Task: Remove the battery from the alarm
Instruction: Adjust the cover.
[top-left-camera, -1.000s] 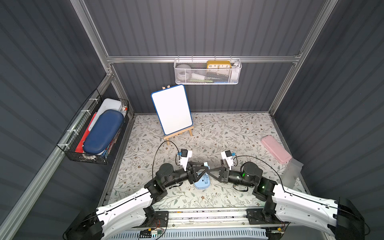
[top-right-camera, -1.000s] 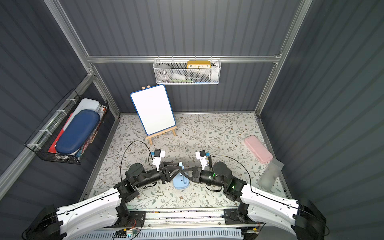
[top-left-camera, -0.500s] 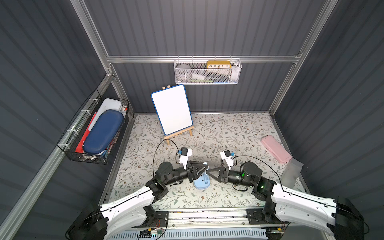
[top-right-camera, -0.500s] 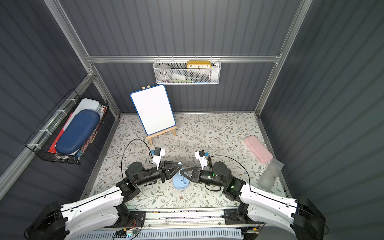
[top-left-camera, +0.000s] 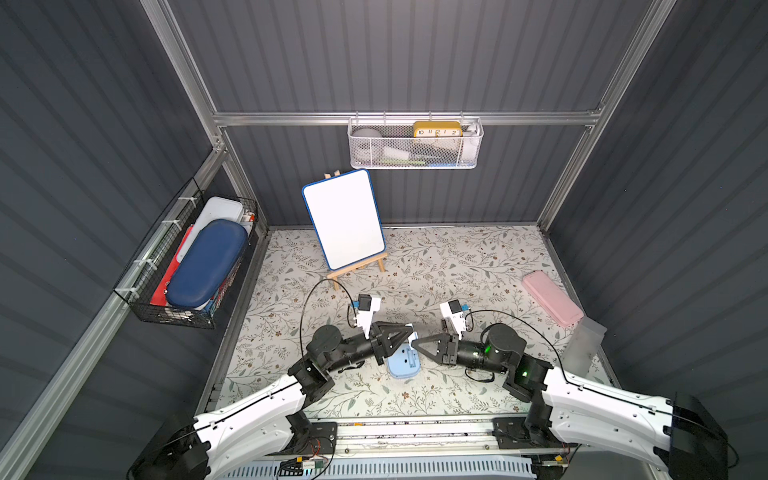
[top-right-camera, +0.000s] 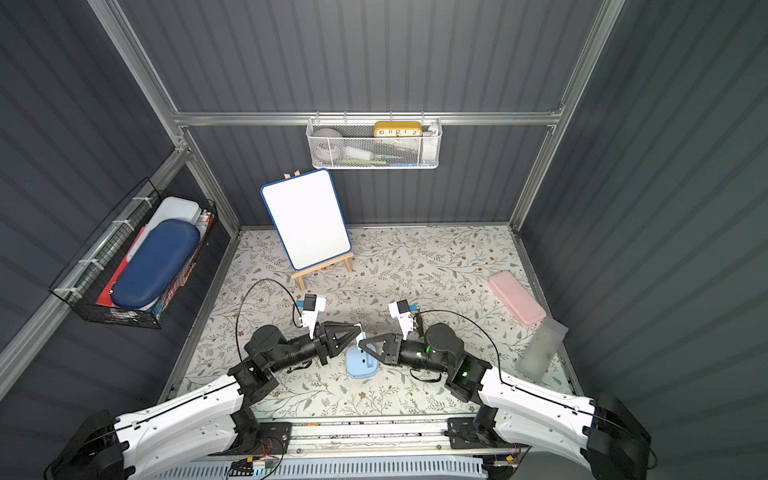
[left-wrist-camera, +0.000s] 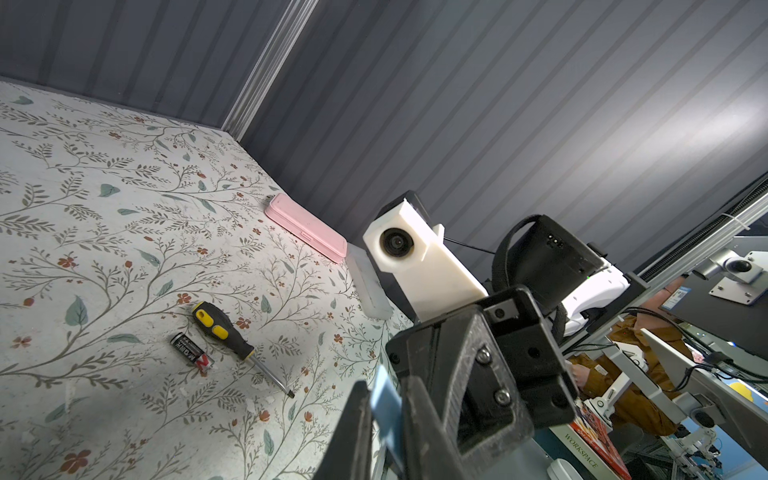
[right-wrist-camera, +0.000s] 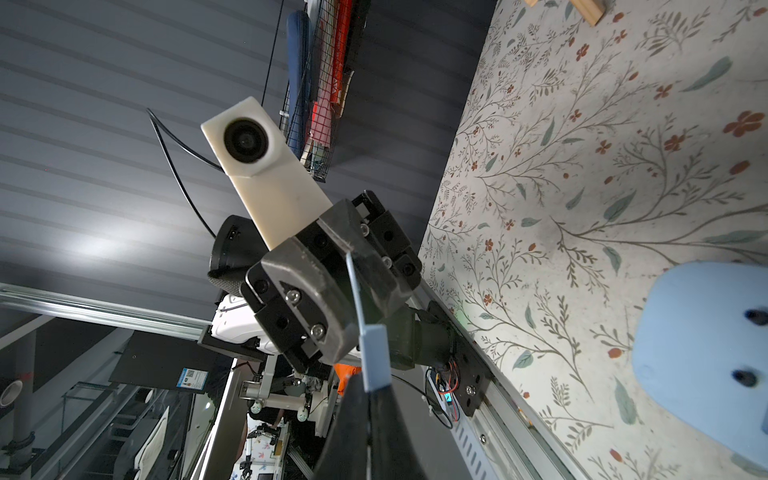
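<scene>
Both grippers pinch one thin blue cover: right gripper clenched on it, left gripper closing on it. Transfer cleanly, releasing only once gripped. Battery lies beside screwdriver, apart from alarm.

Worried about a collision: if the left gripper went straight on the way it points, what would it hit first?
Most likely the right gripper: the left gripper points tip to tip at it, both pinching one blue cover piece. Depth is hard to judge.
</scene>
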